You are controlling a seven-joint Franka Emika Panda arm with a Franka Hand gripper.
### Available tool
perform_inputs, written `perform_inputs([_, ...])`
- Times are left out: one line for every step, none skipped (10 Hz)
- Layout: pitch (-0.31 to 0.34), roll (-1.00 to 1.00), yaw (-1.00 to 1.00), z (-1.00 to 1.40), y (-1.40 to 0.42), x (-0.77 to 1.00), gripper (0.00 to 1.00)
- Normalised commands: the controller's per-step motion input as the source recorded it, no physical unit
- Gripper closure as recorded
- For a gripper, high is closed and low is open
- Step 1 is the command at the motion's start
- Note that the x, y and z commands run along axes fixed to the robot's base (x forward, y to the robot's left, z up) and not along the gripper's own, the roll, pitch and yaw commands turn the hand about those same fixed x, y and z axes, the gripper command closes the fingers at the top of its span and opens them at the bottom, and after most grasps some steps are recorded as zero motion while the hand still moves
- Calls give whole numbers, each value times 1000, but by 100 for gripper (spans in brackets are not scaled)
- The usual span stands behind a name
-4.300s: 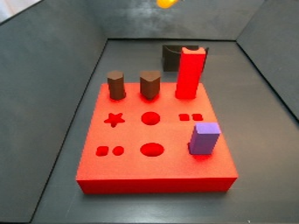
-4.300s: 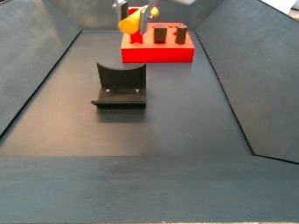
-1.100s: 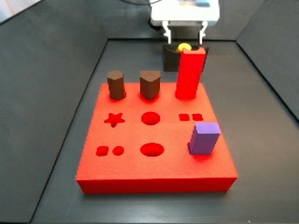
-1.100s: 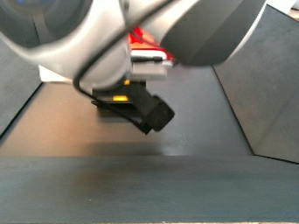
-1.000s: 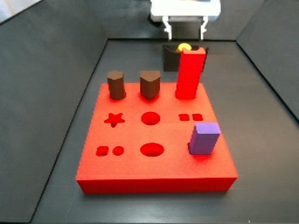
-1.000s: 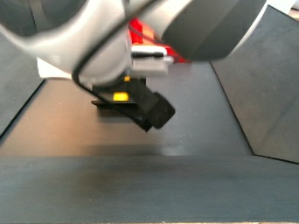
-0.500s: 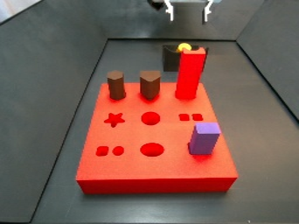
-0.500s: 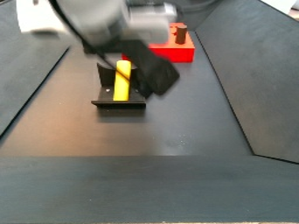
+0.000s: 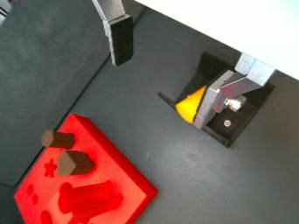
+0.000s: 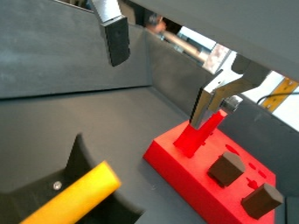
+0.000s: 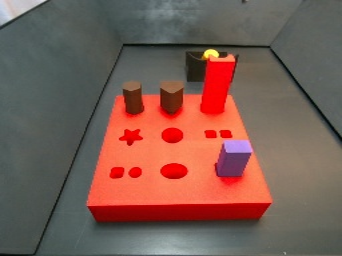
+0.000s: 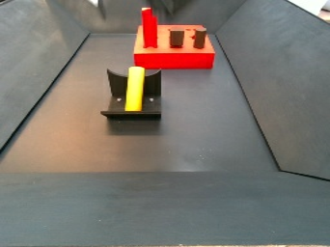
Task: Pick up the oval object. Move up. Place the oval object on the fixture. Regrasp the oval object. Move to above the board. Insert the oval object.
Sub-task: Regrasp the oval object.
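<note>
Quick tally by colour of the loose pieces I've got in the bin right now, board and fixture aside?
Yellow: 1, the oval object, leaning on the fixture
Brown: 2, pegs standing on the board
Red: 1, tall block on the board
Purple: 1, block on the board
Total: 5
The gripper is above the fixture, empty, fingers apart.

oval object (image 12: 134, 88) leaning on fixture (image 12: 131, 109); board (image 12: 175, 58) behind; gripper seen in wrist views
</note>
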Motion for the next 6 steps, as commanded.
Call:
perform_inputs([47,1000,6,115,-382,-49,0])
perform_inputs([42,1000,6,8,-131,-27,0])
perform_inputs([42,1000,7,47,-14,-35,0])
perform_inputs([37,1000,7,26,-34,-33,0])
perform_inputs([31,1000,7,9,-39,-30,0])
perform_inputs([26,1000,8,14,-27,-33,0])
